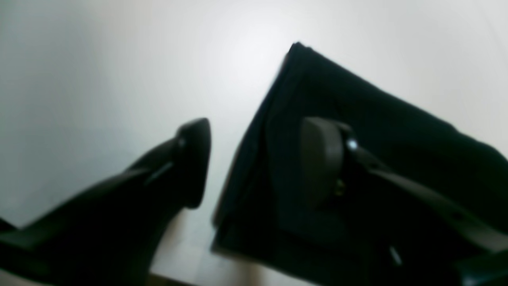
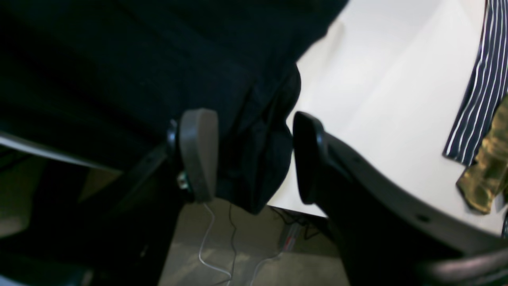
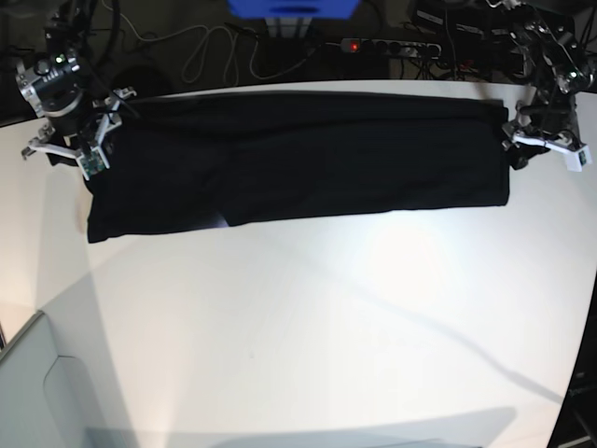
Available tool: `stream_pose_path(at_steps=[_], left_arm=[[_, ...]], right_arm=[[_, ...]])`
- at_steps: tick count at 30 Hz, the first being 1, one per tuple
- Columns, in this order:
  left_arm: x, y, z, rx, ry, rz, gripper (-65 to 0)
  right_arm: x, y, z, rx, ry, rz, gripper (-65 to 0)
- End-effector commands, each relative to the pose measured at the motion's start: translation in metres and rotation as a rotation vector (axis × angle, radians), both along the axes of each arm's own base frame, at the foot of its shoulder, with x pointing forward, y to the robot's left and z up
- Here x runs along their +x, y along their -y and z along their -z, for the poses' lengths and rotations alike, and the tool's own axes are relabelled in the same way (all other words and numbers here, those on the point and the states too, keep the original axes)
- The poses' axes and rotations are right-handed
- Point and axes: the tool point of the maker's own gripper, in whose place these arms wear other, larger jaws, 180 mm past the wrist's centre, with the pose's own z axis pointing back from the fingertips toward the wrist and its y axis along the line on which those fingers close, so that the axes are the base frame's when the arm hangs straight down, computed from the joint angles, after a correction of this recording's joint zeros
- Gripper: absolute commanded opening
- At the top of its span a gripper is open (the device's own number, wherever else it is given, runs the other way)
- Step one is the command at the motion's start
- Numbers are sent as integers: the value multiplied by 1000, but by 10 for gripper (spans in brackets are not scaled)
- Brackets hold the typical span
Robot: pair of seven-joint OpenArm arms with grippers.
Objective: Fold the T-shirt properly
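Clearly both the left end effector (image 1: pixel 254 163) and right end effector (image 2: pixel 254 155) gape empty, so pinch the soft, limp T-shirt (image 3: pixel 298 154) at its stacked end hems near the table's (image 3: pixel 308 327) far corners

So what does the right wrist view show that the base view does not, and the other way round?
Only the right wrist view shows a striped cloth and an olive cloth on the table.

Only the base view shows the whole T-shirt as one long black band, with both arms at its ends.

Both show the black T-shirt and the right gripper with open jaws.
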Motion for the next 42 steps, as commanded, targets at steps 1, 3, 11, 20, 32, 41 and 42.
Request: stream_pose_path(at_steps=[1, 3, 11, 20, 32, 41, 42], left_arm=[[7, -7, -16, 32, 49, 0, -283], [3, -18, -21, 42, 58, -34, -283], [21, -17, -25, 27, 97, -35, -282], [22, 13, 30, -98, -14, 17, -282], [5, 14, 58, -155, -88, -14, -282], [-4, 43, 79, -198, -140, 38, -470], [-4, 45, 80, -203, -139, 38, -518]], right_arm=[[8, -4, -10, 0, 39, -35, -363], [10, -4, -11, 1, 44, -33, -363], [26, -47, 9, 95, 20, -115, -360], [30, -40, 50, 150, -77, -71, -360], [31, -41, 51, 151, -79, -72, -361], [32, -42, 51, 152, -77, -75, -361], [32, -42, 51, 152, -78, -75, -361]])
